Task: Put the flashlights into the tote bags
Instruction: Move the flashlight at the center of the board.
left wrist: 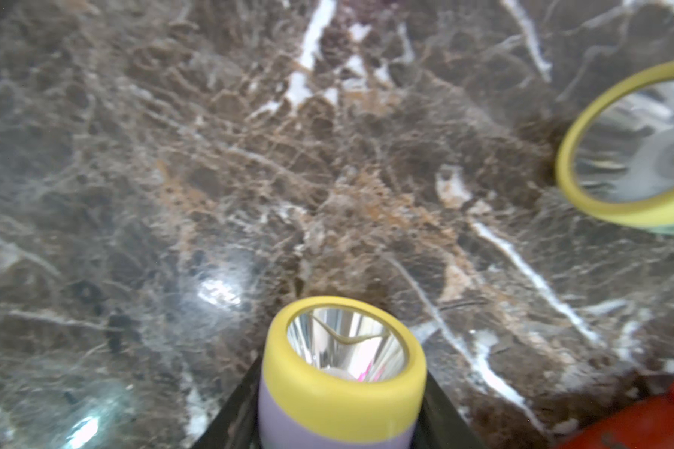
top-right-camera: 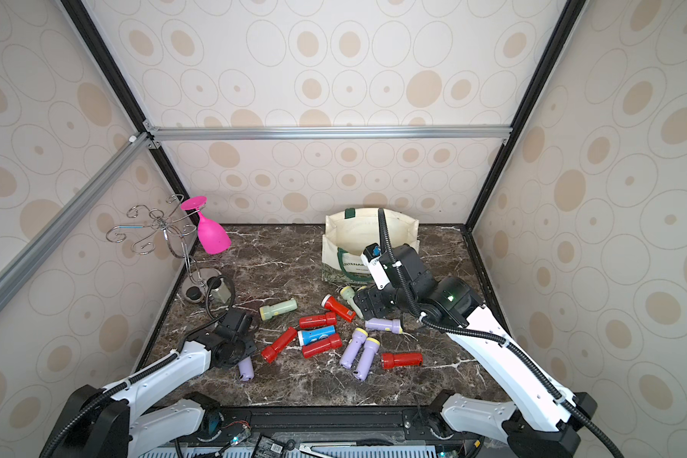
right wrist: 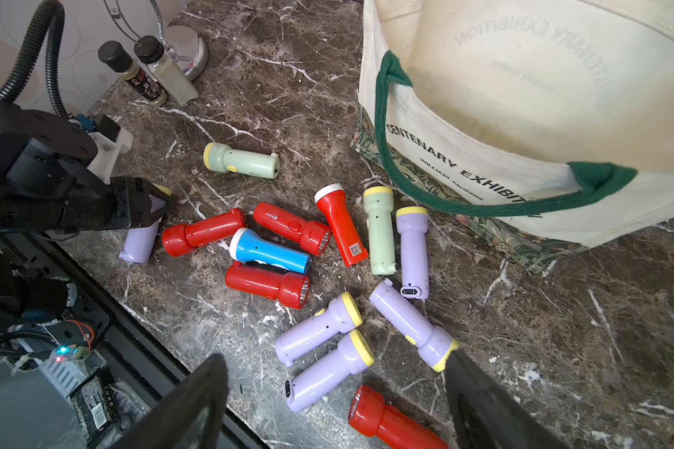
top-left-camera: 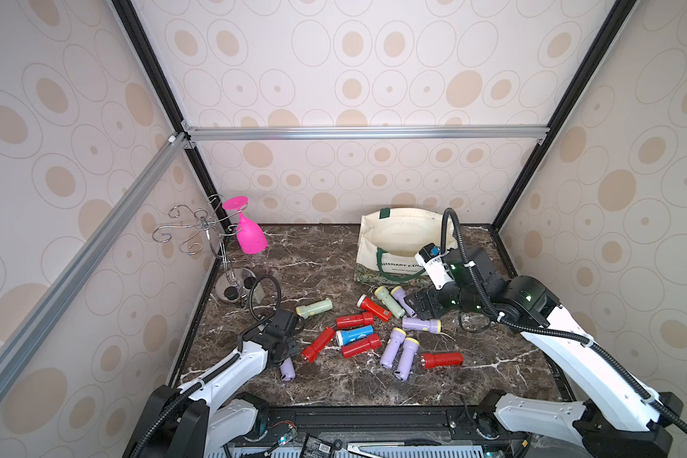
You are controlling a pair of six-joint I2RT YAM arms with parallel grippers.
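- Your left gripper (right wrist: 154,206) is clamped on a lilac flashlight (left wrist: 337,408). In the left wrist view a black finger (left wrist: 234,412) presses each side of its body, just behind the yellow ring.
- That flashlight sits low over the marble table (top-left-camera: 326,253), at the near left edge of the pile. You cannot tell whether it touches the surface.
- Your right gripper (right wrist: 331,361) hangs over the loose flashlights (top-left-camera: 359,346) with its jaws wide apart, gripping nothing.
- The others lie scattered between your arms: red, lilac, pale green and one blue flashlight (top-left-camera: 354,335).
- The tote bag (top-left-camera: 389,263) stands open-mouthed at the back right, just behind the pile.
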